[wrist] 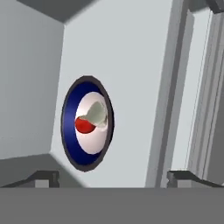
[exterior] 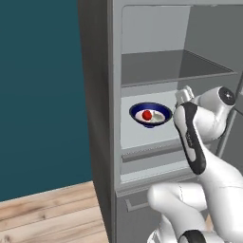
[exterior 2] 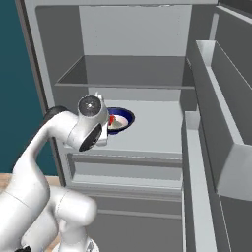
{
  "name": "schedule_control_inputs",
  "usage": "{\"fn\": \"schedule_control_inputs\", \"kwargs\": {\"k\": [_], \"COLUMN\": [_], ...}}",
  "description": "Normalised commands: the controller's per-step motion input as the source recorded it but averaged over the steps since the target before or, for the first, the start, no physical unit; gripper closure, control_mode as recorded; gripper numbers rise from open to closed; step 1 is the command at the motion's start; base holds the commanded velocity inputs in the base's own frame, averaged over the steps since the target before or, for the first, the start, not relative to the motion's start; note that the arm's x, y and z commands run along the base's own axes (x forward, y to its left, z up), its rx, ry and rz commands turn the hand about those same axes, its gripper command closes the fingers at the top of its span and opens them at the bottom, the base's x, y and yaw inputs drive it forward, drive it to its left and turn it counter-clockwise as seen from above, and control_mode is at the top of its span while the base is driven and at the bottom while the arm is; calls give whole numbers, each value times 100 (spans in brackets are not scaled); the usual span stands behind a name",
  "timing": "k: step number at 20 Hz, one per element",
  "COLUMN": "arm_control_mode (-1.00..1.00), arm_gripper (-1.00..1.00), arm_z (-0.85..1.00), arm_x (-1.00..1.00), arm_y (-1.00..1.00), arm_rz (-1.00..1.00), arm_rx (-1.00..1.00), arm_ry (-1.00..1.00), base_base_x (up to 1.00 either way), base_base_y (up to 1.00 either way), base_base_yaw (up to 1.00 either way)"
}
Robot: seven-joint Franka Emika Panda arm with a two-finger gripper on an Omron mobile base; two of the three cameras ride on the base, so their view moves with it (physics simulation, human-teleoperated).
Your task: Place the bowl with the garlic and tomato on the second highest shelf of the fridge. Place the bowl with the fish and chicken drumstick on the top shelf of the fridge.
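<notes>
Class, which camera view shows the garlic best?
Hand view: the garlic lies unobstructed beside the tomato. Left base view shows it small though clear; in the right base view the arm hides only the bowl's left part.

The blue bowl (exterior: 151, 115) sits toward the left of the second highest shelf (exterior 2: 152, 132), leaving the shelf bare to its right and in front, while the top shelf (exterior: 175, 66) above carries nothing and the open door's bins (exterior 2: 216, 98) wall the right side.
</notes>
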Motion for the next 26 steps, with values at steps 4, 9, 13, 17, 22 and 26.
{"fn": "schedule_control_inputs", "kwargs": {"k": [4, 9, 13, 17, 22, 26], "arm_control_mode": [-100, -100, -100, -100, 100, 100], "arm_gripper": [-100, -100, -100, -100, -100, -100], "arm_z": [49, 27, 0, 0, 0, 0], "arm_x": [-100, -100, -72, -12, 0, 0], "arm_y": [1, 30, 81, 0, 0, 0], "arm_rz": [28, 43, 19, -1, 0, 0], "arm_rx": [-20, -51, -69, 0, 0, 0], "arm_ry": [2, 14, 4, 0, 0, 0], "base_base_x": [0, 0, 0, 0, -100, -90], "base_base_y": [0, 0, 0, 0, -22, 0], "base_base_yaw": [0, 0, 0, 0, 23, 75]}}
